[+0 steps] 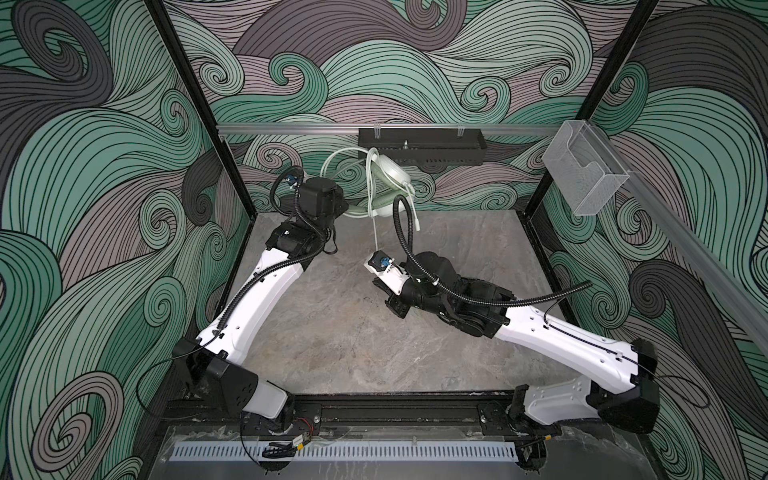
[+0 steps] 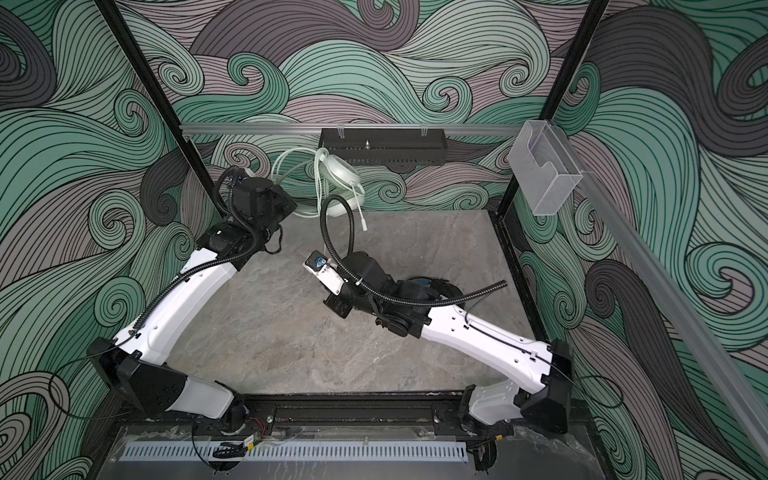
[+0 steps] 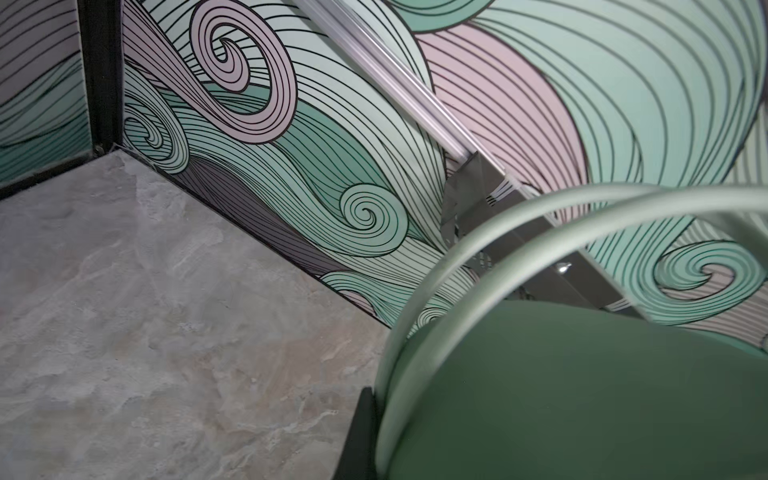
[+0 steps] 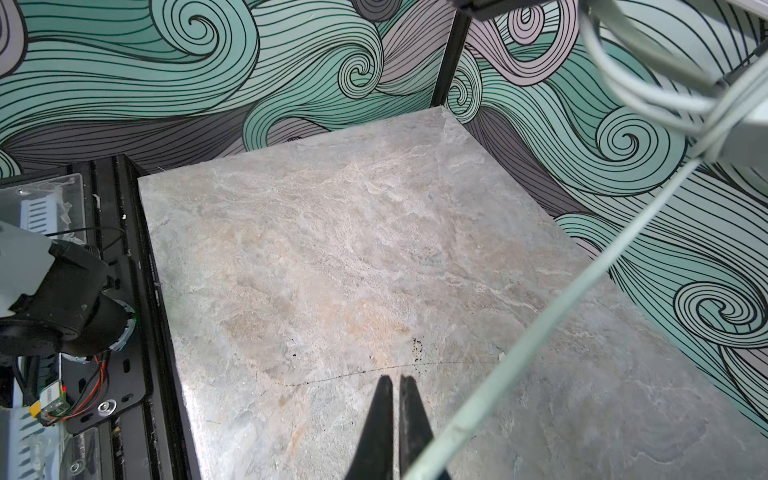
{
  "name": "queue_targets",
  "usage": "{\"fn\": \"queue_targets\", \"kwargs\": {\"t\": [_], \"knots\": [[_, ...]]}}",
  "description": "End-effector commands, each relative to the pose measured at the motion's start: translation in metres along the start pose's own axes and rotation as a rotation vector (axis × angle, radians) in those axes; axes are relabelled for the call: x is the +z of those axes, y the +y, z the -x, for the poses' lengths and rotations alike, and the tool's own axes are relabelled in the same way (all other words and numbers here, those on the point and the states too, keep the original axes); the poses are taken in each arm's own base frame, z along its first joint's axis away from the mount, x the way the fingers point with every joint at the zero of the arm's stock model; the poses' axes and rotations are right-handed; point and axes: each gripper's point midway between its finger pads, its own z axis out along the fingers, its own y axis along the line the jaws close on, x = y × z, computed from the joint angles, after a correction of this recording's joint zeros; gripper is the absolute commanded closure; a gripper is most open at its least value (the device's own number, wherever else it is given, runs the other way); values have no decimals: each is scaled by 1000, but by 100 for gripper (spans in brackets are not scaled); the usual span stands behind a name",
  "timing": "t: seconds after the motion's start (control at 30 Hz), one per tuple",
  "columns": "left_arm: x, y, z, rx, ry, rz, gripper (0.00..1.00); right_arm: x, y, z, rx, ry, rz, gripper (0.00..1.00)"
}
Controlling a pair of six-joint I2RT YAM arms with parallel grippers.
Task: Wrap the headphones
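- At the upper middle of both top views, near the back wall (image 1: 415,83), my left gripper (image 1: 341,207) holds the mint-green headset (image 1: 388,174) clear of the marble table (image 1: 332,332). The jaws are clamped tight on it close to the green ear cushion (image 3: 582,395). I judge it is raised so the cord hangs free for winding.
- The white cable (image 1: 332,166) loops beside the headband. One strand drops toward frame centre and my right gripper (image 4: 396,399).
- Those jaws are closed on the cable. The cable runs taut to them from the headset.
- The black headset (image 2: 428,284), with a little blue showing, lies mostly hidden behind my right arm (image 2: 478,336) and seems not yet wrapped.
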Motion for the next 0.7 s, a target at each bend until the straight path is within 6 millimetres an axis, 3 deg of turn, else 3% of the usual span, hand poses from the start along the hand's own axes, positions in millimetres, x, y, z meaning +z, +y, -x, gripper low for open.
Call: {"fn": "queue_targets", "kwargs": {"t": [0.0, 0.23, 0.27, 0.37, 0.5, 0.67], "knots": [[-7, -8, 38, 84, -197, 48, 100, -11, 16, 14, -19, 55, 83, 100], [-19, -2, 3, 393, -200, 86, 100, -27, 4, 51, 12, 61, 83, 100], [-31, 1, 9, 409, -216, 80, 100, -31, 1, 55, 17, 63, 84, 100], [-37, 10, 1, 481, -196, 77, 100, -42, -4, 65, 22, 69, 90, 100], [-44, 20, -6, 567, -184, 64, 100, -58, -10, 71, -38, 80, 75, 100], [-53, 17, -20, 664, -113, -15, 100, -72, -23, 67, -193, 114, -13, 100]]}}
